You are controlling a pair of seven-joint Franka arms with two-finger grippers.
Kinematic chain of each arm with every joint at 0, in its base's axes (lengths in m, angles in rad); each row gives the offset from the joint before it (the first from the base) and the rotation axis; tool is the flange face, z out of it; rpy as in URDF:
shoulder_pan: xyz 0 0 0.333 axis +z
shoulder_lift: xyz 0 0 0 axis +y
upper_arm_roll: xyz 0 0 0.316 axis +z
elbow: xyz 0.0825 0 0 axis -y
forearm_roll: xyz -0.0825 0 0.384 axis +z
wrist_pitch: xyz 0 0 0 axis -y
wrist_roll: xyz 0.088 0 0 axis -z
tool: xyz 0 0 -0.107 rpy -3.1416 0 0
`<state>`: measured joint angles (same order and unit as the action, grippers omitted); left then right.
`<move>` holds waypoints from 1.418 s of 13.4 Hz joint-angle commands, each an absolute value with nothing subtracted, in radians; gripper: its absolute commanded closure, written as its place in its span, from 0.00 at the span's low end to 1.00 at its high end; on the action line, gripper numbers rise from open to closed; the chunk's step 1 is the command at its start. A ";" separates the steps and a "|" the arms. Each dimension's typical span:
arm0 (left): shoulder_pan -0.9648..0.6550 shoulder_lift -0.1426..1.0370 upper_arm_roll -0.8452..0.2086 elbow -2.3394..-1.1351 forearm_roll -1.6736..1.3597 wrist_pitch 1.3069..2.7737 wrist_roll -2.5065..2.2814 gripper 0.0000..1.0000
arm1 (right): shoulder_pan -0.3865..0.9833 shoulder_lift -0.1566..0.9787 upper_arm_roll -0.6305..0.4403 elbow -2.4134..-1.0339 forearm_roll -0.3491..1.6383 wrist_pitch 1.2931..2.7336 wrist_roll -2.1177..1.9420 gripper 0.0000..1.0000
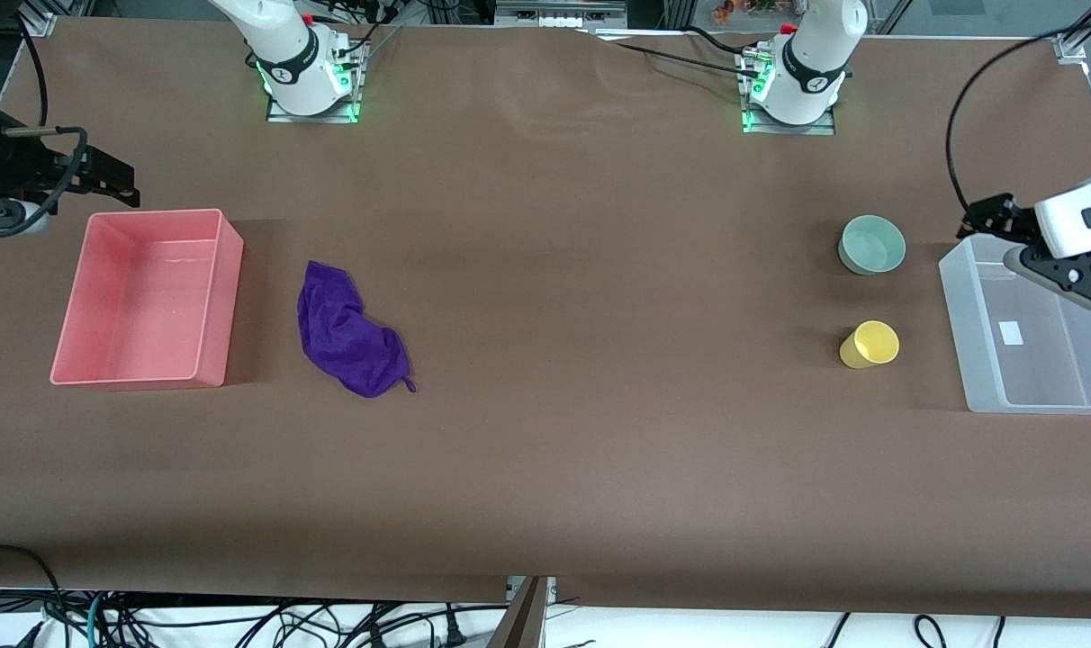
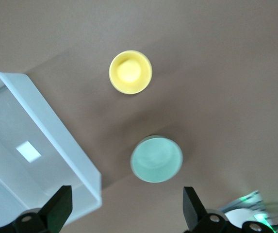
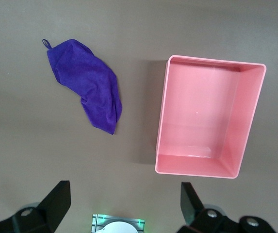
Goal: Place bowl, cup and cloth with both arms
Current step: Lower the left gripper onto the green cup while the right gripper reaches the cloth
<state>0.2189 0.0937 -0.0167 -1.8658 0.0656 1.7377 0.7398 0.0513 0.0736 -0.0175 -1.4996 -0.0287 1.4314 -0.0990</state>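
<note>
The mint-green bowl (image 1: 871, 244) stands upright on the brown table toward the left arm's end. The yellow cup (image 1: 870, 345) stands nearer the front camera than the bowl. Both show in the left wrist view, bowl (image 2: 156, 158) and cup (image 2: 130, 72). The purple cloth (image 1: 352, 333) lies crumpled toward the right arm's end and also shows in the right wrist view (image 3: 88, 82). My left gripper (image 1: 1036, 252) hangs open and empty over the clear bin's edge beside the bowl (image 2: 126, 208). My right gripper (image 1: 104, 180) hangs open and empty over the table by the pink bin (image 3: 124, 204).
An empty pink bin (image 1: 226, 306) sits beside the cloth at the right arm's end and shows in the right wrist view (image 3: 162, 116). A clear plastic bin (image 1: 969, 333) sits beside the cup and bowl at the left arm's end and shows in the left wrist view (image 2: 56, 131).
</note>
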 commanded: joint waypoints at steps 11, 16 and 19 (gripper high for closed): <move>0.374 0.267 -0.038 -2.370 0.078 2.451 1.063 0.31 | 0.095 0.317 0.057 -1.799 -0.041 1.958 0.066 0.00; 0.377 0.299 -0.040 -2.368 0.075 2.447 1.101 1.00 | 0.140 0.451 0.058 -1.887 -0.044 2.238 0.069 0.00; 0.376 0.267 -0.052 -2.353 0.074 2.396 1.117 1.00 | 0.167 0.501 0.057 -1.925 -0.044 2.342 0.069 0.00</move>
